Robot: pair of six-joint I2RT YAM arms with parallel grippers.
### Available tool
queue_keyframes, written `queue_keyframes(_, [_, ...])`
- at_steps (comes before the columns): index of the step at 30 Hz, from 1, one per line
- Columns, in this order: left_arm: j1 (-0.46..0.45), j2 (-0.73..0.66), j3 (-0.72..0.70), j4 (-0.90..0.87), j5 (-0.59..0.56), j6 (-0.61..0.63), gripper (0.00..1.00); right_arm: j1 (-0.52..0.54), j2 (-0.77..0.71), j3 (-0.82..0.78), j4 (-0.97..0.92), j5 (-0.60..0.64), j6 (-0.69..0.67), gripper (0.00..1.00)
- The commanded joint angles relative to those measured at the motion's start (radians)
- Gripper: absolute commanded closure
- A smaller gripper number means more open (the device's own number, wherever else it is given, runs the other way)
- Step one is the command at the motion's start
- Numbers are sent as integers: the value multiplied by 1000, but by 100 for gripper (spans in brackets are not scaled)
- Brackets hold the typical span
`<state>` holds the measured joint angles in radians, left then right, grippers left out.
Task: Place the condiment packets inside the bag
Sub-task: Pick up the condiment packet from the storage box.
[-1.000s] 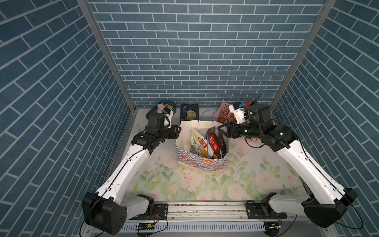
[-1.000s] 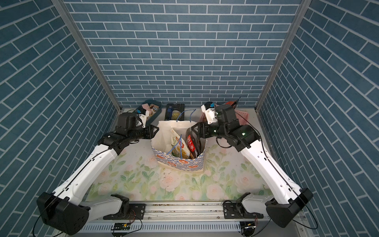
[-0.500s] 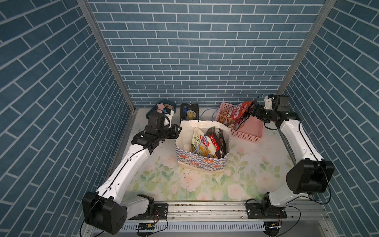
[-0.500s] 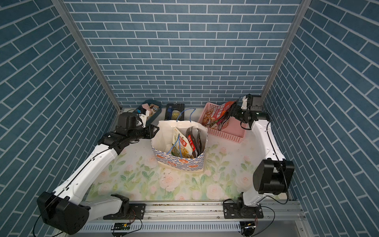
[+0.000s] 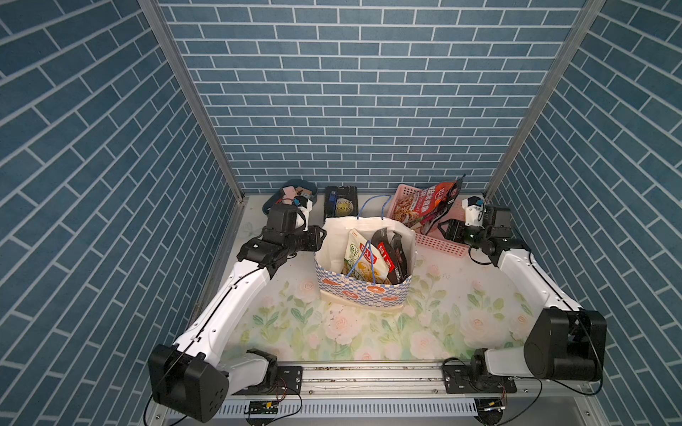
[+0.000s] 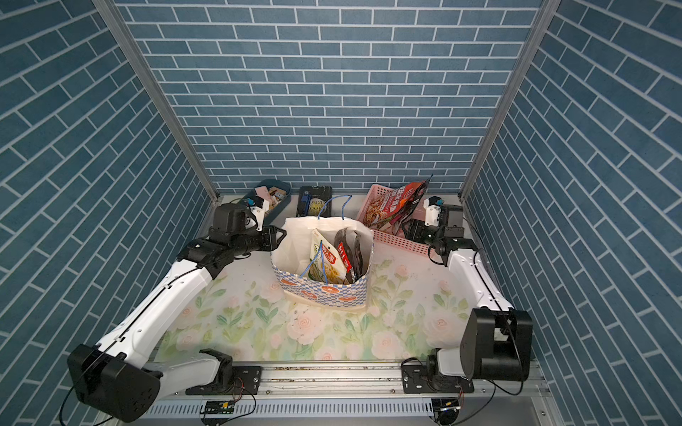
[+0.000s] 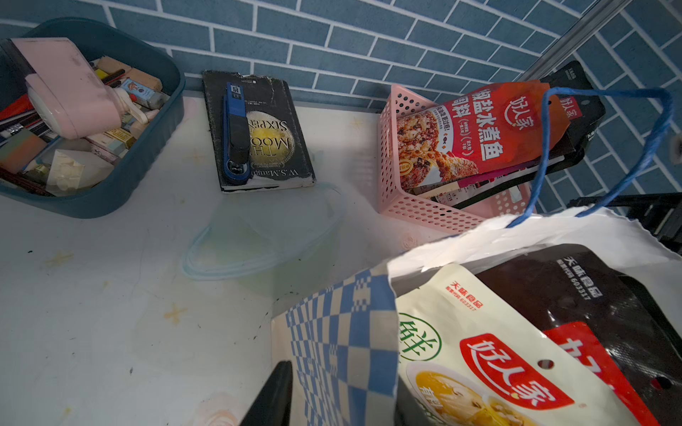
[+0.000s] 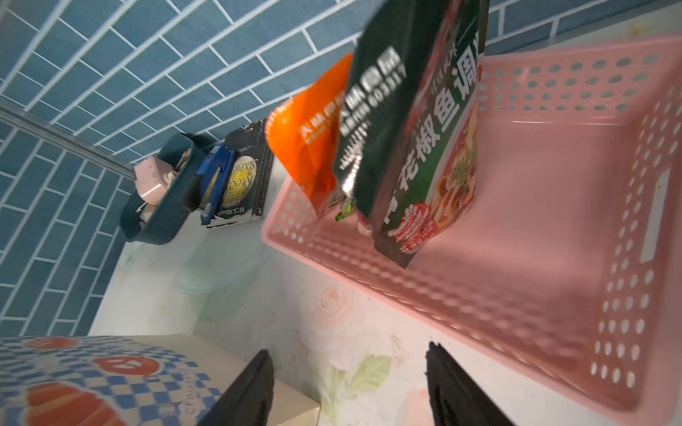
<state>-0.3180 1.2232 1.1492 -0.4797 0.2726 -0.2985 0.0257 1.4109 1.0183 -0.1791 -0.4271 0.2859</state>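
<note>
- Condiment packets (image 5: 371,254): several stand on end inside the bag (image 5: 361,291). The pale green-yellow packet (image 5: 358,258) is at the left and the black packets (image 5: 393,245) at the right.
- The others, with a red-orange packet (image 5: 424,206) in front, lean upright in the pink basket (image 5: 439,245) at the far right, just beside the bag.
- The bag stands upright with its mouth open, mid-table towards the far side, between my two arms.
- My left gripper (image 5: 319,236) pinches the bag's left wall; in the left wrist view the checkered paper runs between my fingers (image 7: 273,394).
- My right gripper (image 8: 347,387) has its fingers spread with nothing between them. It sits at the right end of the basket, apart from the packets.
- A dark blue tub (image 5: 271,208) and a black book (image 5: 341,210) lie far left, along the wall.
</note>
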Motion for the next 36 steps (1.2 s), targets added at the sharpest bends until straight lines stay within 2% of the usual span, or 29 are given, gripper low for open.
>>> queue_keyframes(1, [5, 11, -11, -8, -14, 11, 59, 21, 54, -13, 120, 39, -51, 34])
queue_keyframes(5, [5, 18, -7, -6, -13, 8, 59, 62, 122, 32, 155, 122, -44, 35])
queue_keyframes(11, [5, 25, -2, -3, -11, 4, 59, 68, 181, 57, 224, 231, 13, 37])
queue_keyframes(19, [5, 29, 12, -14, -17, 10, 59, 68, 252, 91, 285, 289, 60, 41])
queue_keyframes(31, [5, 33, 15, -17, -20, 12, 59, 74, 339, 178, 272, 436, 147, 43])
queue_keyframes(36, [5, 35, 18, -24, -24, 13, 59, 77, 401, 241, 235, 494, 160, 47])
